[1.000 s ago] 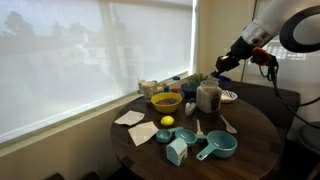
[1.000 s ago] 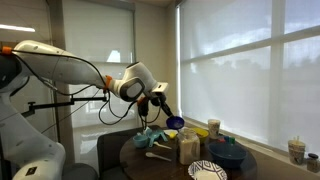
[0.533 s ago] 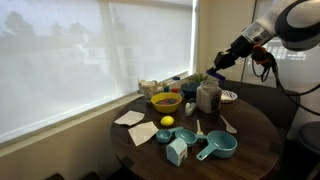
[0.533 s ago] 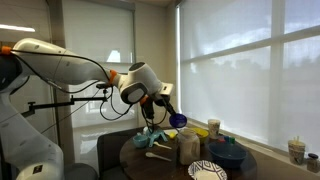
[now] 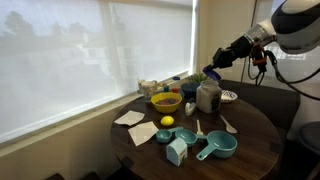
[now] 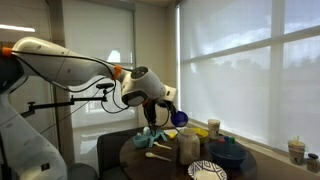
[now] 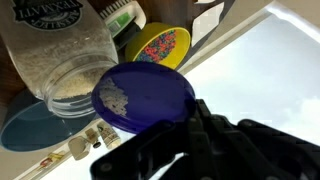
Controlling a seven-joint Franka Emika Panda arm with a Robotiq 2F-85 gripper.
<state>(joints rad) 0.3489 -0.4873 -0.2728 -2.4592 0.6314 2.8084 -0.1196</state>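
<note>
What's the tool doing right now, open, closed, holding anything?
Tool: closed, holding the blue lid by its edge.

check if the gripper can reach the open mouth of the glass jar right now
Probably yes: the gripper, shut on the blue lid, hangs close above the jar, and nothing seems to stand between them in the wrist view.
</note>
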